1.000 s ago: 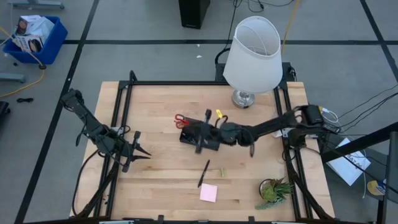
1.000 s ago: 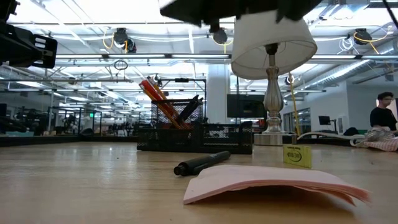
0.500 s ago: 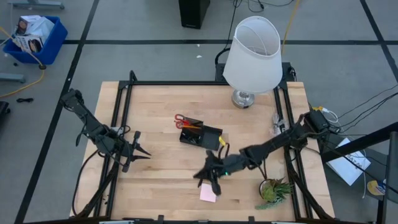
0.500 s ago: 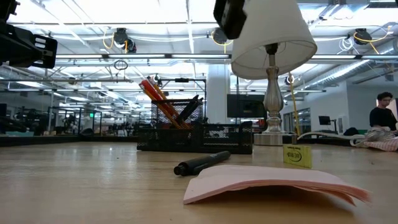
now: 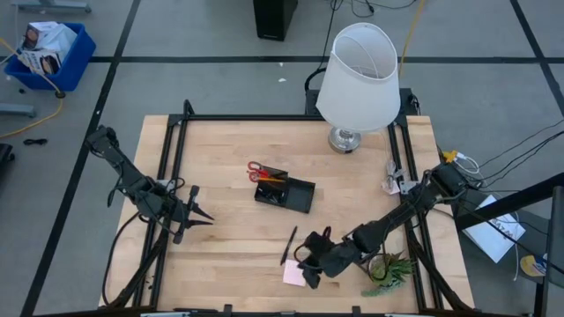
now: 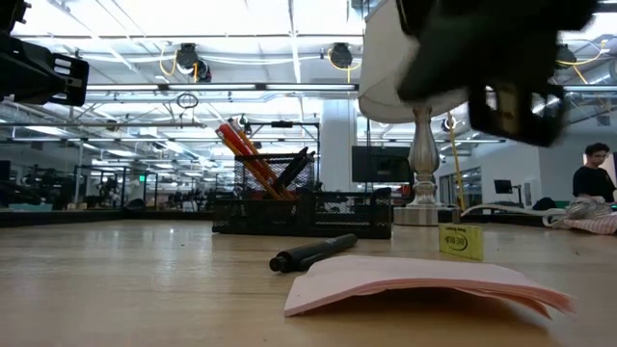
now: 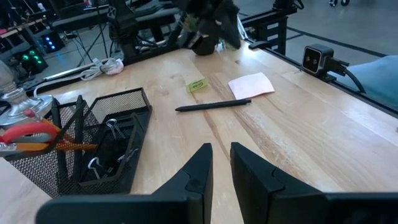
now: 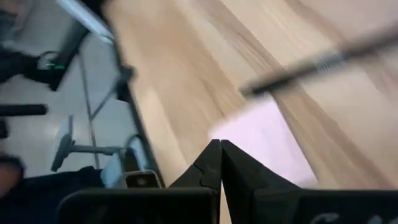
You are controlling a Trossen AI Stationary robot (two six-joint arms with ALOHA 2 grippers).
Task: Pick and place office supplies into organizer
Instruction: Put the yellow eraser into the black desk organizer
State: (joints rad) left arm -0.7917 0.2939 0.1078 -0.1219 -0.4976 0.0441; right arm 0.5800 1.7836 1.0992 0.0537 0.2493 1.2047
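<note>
**Right gripper over the sticky-note pad**

The right gripper (image 5: 310,269), fingers pressed together and empty, hangs over the pink sticky-note pad (image 5: 294,273) near the table's (image 5: 220,158) front edge. A black pen (image 5: 288,246) lies just beyond (loose on the wood). The mesh organizer (image 5: 285,191) sits mid-table, red-handled scissors (image 5: 257,171) inside. The left gripper (image 5: 199,214) waits at left, fingers narrowly parted, holding nothing.

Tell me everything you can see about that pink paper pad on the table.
The pink pad is a thin square stack of sticky-note paper, pale pink, lying flat on the wooden table near its front edge. From table height its sheets show as a slim layered wedge, one corner lifting slightly. A black pen lies just beyond it, seemingly not touching, and a small yellow-green eraser stands further back. The right claw, shut and empty, hovers right over the pad's edge.
</note>
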